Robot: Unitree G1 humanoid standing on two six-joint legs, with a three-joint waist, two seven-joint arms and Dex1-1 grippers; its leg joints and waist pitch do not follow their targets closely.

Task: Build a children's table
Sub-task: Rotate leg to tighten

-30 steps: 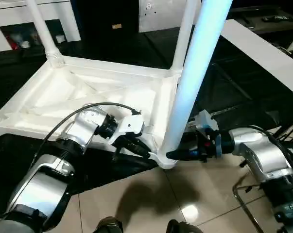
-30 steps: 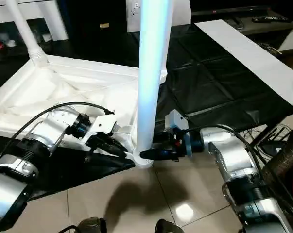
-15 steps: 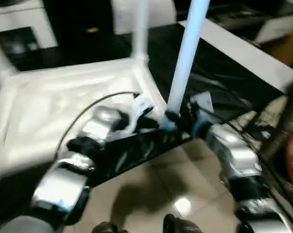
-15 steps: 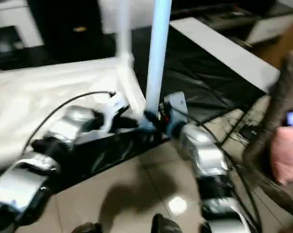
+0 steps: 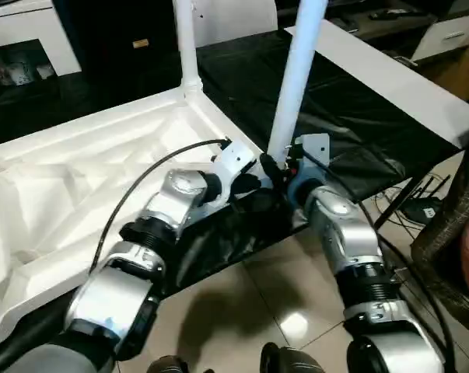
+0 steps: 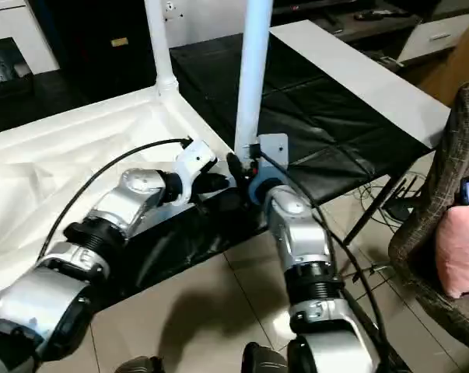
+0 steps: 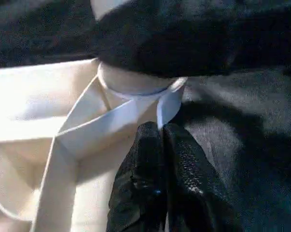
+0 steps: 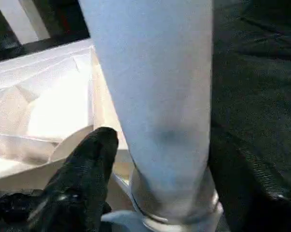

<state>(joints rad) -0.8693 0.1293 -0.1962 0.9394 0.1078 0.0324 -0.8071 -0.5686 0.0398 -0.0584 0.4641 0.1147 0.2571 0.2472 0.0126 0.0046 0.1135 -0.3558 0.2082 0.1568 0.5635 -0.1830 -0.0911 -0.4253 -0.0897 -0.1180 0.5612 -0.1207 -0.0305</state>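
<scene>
The black-covered tabletop (image 5: 358, 109) runs across the upper half of the head views. Its far edge is in view below the top of the frame, and a long white board (image 5: 397, 74) lies along its upper right. The upside-down children's table (image 5: 86, 179) fills the left and middle, ribbed underside up; its left side runs out of frame at the lower left. Two of its legs stand upright in corner sockets, the far leg (image 5: 186, 39) at top centre and the near leg (image 5: 296, 70) just right of it, both cut off by the top edge.

Both silver forearms meet at the foot of the near leg and hide that socket in the head views.

The left gripper (image 7: 157, 126) has its fingers (image 7: 147, 164) pressed together with the thin white rim of the table's corner between them. Their tips rest against the white corner wall just under the socket collar.

The right gripper (image 5: 274, 167) sits at the leg's base. The leg blocks most of its wrist view, so whether it clasps the leg or stands loose cannot be told.

That corner lies at the tabletop's near edge, with bare tiled floor (image 5: 242, 303) below.
</scene>
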